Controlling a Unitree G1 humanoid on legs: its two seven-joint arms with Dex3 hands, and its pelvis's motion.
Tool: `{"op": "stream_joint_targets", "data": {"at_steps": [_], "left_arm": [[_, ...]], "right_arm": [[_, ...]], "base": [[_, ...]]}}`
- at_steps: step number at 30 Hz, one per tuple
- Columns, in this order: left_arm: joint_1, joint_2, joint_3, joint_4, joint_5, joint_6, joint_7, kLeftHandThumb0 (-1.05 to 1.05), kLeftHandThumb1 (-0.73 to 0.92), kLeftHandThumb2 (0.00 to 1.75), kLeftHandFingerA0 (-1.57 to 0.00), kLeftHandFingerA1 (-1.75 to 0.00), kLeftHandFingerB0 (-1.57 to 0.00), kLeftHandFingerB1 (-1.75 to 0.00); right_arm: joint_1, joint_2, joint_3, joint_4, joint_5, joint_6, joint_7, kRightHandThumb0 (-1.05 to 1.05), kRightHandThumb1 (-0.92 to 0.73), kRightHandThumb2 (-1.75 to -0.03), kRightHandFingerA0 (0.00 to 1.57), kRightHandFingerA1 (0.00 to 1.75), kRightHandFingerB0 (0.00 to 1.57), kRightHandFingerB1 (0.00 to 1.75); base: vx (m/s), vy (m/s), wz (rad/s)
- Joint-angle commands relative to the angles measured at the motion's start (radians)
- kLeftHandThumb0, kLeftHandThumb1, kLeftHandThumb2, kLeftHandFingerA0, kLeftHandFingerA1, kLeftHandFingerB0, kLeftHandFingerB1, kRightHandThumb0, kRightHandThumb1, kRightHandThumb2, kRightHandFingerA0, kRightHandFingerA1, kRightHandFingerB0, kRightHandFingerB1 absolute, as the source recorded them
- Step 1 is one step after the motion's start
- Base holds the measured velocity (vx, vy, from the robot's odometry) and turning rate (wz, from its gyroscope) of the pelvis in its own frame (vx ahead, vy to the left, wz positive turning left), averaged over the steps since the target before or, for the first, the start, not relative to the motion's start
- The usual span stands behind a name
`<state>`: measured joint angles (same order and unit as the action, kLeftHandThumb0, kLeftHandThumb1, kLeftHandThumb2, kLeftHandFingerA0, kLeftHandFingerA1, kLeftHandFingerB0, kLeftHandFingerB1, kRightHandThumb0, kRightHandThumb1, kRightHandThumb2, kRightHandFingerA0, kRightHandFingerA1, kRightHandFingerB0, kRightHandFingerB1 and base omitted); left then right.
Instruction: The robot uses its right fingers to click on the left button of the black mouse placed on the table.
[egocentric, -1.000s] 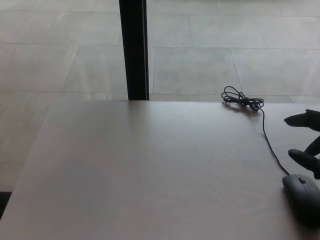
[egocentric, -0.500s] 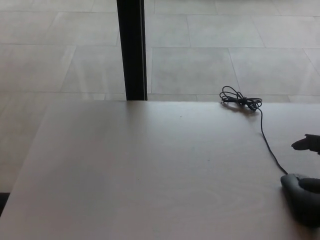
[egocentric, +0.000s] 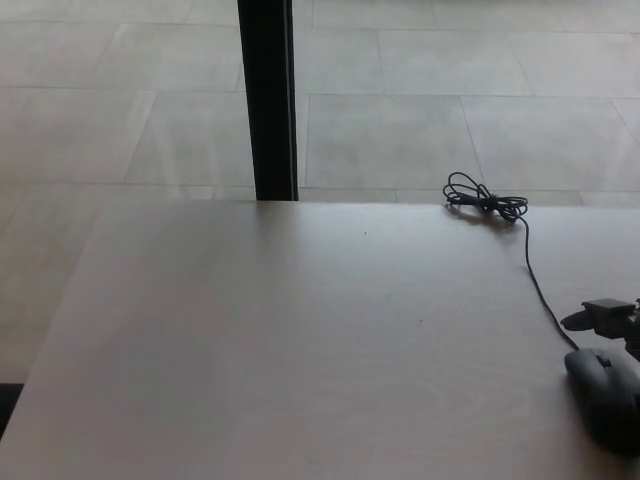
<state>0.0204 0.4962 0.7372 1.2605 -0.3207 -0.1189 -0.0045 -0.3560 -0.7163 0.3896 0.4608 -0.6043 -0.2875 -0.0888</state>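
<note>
Head view: black mouse (egocentric: 606, 395) sits at the table's (egocentric: 300, 340) right edge, cable (egocentric: 535, 275) trailing to a coiled bundle. Right hand (egocentric: 603, 317) hovers just behind it, presumably positioned for the left button; finger spread cannot be told. Left hand absent.

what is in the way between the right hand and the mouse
Nothing visible. The right hand sits at the table's right edge just behind the mouse, with only the thin cable passing beside it.
</note>
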Motion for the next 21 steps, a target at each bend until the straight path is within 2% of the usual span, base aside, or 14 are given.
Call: {"op": "stream_joint_targets", "data": {"at_steps": [1,3,5,7,14,15,16,17,18,19,20,21], "left_arm": [[0.004,0.018,0.000,0.002,-0.025,-0.023,0.001,-0.69,0.61,0.59,-0.74,-0.61,-0.60,-0.49],[0.002,0.020,0.003,0.002,-0.032,-0.017,-0.002,-0.68,0.61,0.59,-0.75,-0.61,-0.60,-0.49],[-0.001,0.022,-0.001,0.006,-0.030,-0.016,0.006,-0.67,0.61,0.58,-0.76,-0.59,-0.59,-0.49],[0.005,0.022,-0.016,-0.001,-0.017,-0.031,0.002,-0.66,0.62,0.59,-0.76,-0.63,-0.59,-0.48],[0.001,0.022,-0.012,0.003,-0.033,-0.035,0.001,-0.69,0.62,0.58,-0.79,-0.64,-0.60,-0.49],[-0.001,0.024,-0.011,0.008,-0.035,-0.033,-0.003,-0.68,0.61,0.58,-0.71,-0.60,-0.60,-0.49],[-0.002,0.022,-0.009,0.008,-0.038,-0.032,-0.002,-0.69,0.61,0.58,-0.71,-0.60,-0.61,-0.49],[-0.002,0.019,-0.005,0.006,-0.044,-0.033,-0.003,-0.69,0.61,0.59,-0.73,-0.62,-0.60,-0.50],[-0.002,0.019,-0.004,0.005,-0.045,-0.032,-0.002,-0.69,0.62,0.59,-0.74,-0.62,-0.60,-0.50],[-0.001,0.020,-0.009,0.006,-0.040,-0.030,0.001,-0.70,0.48,0.90,-0.68,-0.68,-0.54,-0.60],[-0.001,0.021,-0.013,0.007,-0.035,-0.027,0.005,-0.71,0.61,0.58,-0.80,-0.63,-0.60,-0.48],[-0.002,0.022,-0.013,0.006,-0.036,-0.023,0.009,-0.71,0.61,0.58,-0.80,-0.63,-0.60,-0.48]], "right_arm": [[0.026,-0.018,-0.016,0.062,-0.059,-0.033,-0.071,-0.65,-0.80,-0.66,0.44,0.50,0.40,0.39],[0.023,-0.026,-0.014,0.080,-0.075,-0.035,-0.074,-0.64,-0.85,-0.65,0.43,0.47,0.40,0.38],[0.030,-0.031,-0.029,0.096,-0.064,-0.055,-0.089,-0.65,-0.79,-0.67,0.43,0.49,0.39,0.38],[0.038,-0.039,-0.038,0.106,-0.069,-0.059,-0.096,-0.62,-0.83,-0.65,0.44,0.47,0.42,0.38],[0.045,-0.024,-0.061,0.121,-0.070,-0.062,-0.099,-0.64,-0.80,-0.66,0.45,0.47,0.42,0.38],[0.042,-0.018,-0.054,0.131,-0.087,-0.076,-0.126,-0.66,-0.79,-0.67,0.44,0.47,0.41,0.38],[0.044,-0.017,-0.054,0.129,-0.087,-0.077,-0.124,-0.66,-0.79,-0.67,0.43,0.47,0.40,0.37],[0.045,-0.018,-0.051,0.120,-0.089,-0.072,-0.109,-0.65,-0.70,-1.07,0.38,0.59,0.29,0.50],[0.046,-0.017,-0.050,0.111,-0.089,-0.068,-0.099,-0.65,-0.70,-1.06,0.37,0.58,0.30,0.50],[0.048,-0.014,-0.050,0.100,-0.087,-0.065,-0.089,-0.62,-0.68,-1.05,0.38,0.58,0.29,0.50],[0.048,-0.013,-0.051,0.089,-0.083,-0.063,-0.075,-0.65,-0.70,-1.04,0.37,0.57,0.29,0.50],[0.049,-0.011,-0.052,0.082,-0.078,-0.061,-0.063,-0.65,-0.70,-1.04,0.37,0.57,0.29,0.50]], "base": [[0.00,0.000,0.00],[0.00,0.000,0.00],[0.00,0.000,0.00],[0.00,0.000,0.00],[0.00,0.000,0.00],[0.00,0.000,0.00],[0.00,0.000,0.00],[0.00,0.000,0.00],[0.00,0.000,0.00],[0.00,0.000,0.00],[0.00,0.000,0.00],[0.00,0.000,0.00]]}}
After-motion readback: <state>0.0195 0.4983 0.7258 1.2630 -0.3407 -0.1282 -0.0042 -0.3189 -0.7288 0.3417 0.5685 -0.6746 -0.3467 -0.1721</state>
